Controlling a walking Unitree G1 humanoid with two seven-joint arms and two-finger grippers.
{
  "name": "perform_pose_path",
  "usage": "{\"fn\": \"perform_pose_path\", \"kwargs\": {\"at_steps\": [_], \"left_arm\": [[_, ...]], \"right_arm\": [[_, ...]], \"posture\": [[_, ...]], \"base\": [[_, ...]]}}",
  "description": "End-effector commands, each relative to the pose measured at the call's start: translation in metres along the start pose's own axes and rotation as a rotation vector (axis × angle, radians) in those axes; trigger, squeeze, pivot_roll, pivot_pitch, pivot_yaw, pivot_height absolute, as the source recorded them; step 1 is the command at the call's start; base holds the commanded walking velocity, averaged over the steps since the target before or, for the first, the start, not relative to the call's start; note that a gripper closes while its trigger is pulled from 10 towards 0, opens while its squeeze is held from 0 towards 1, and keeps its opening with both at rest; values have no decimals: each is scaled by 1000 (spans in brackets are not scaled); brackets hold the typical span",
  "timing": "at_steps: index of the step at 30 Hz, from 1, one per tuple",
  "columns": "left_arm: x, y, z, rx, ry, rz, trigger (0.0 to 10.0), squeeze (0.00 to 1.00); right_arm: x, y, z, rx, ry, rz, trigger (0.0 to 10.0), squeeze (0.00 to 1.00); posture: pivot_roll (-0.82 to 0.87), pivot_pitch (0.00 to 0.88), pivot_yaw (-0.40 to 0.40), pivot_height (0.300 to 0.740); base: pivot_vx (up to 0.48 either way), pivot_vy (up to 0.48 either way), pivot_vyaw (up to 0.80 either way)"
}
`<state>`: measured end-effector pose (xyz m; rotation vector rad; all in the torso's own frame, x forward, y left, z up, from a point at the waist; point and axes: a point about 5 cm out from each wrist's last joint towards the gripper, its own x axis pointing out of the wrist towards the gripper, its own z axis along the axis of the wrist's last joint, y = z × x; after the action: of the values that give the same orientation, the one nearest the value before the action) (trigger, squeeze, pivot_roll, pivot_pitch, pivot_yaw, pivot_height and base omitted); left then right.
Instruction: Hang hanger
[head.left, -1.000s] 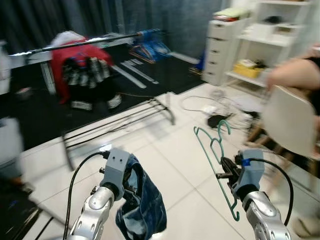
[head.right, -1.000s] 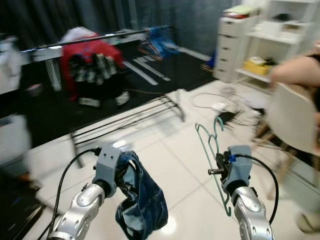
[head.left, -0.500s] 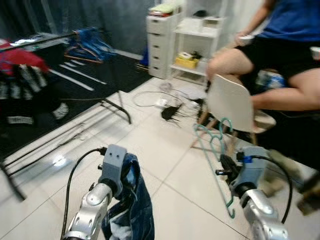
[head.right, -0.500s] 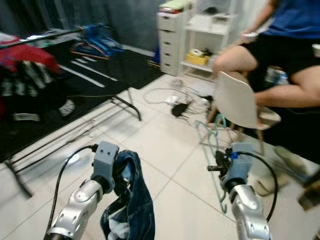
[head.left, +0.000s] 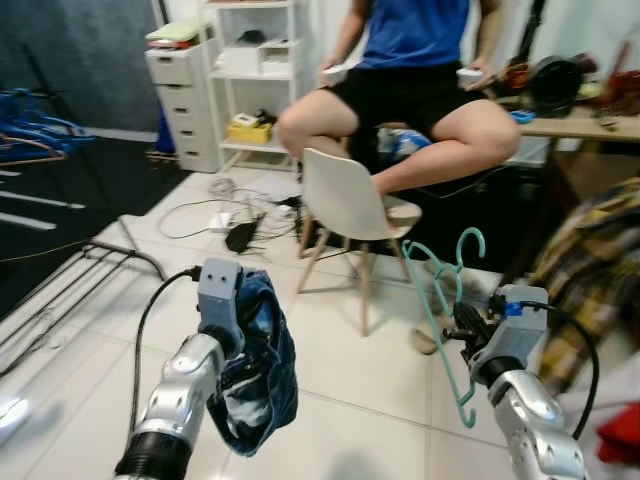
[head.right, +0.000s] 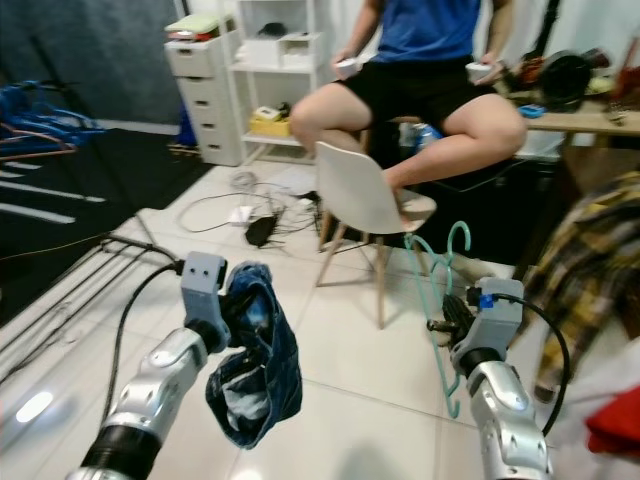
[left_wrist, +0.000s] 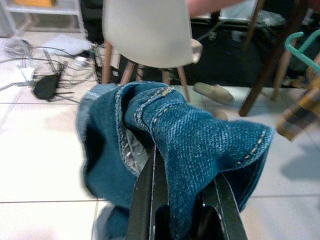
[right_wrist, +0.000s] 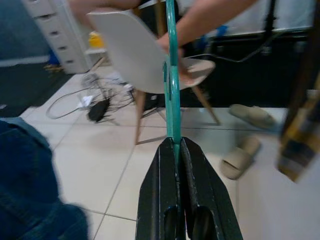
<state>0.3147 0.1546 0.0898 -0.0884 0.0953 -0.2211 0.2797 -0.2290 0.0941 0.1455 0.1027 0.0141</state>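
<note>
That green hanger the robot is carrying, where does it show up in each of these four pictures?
Left eye view: green hanger, lower right, in the right gripper.
Right eye view: lower right again.
Left wrist view: a bit at the far edge.
Right wrist view: centre, rising from the shut fingers.
Shared landmark: the white chair.

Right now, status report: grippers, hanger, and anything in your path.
Left gripper shut on blue denim garment. Right gripper shut on teal wire hanger. White chair, seated person directly ahead.

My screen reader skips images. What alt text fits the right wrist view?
The right end effector grips a green hanger, shut on it. Beyond stand a white chair and slippers on the tiled floor.
</note>
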Motion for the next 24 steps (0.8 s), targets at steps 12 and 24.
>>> {"fn": "perform_pose_path", "kwargs": {"at_steps": [12,24], "left_arm": [[-11,7,36,97,-183,45,10000,0],[-17,12,15,198,-69,6,10000,0]], "right_arm": [[-9,-21,8,54,-7,-25,10000,0],[-31,-32,11,68,-15,-69,10000,0]], "posture": [[-78,0,-10,740],[-157,0,47,740]], "base": [[0,0,-800],[0,0,-800]]}}
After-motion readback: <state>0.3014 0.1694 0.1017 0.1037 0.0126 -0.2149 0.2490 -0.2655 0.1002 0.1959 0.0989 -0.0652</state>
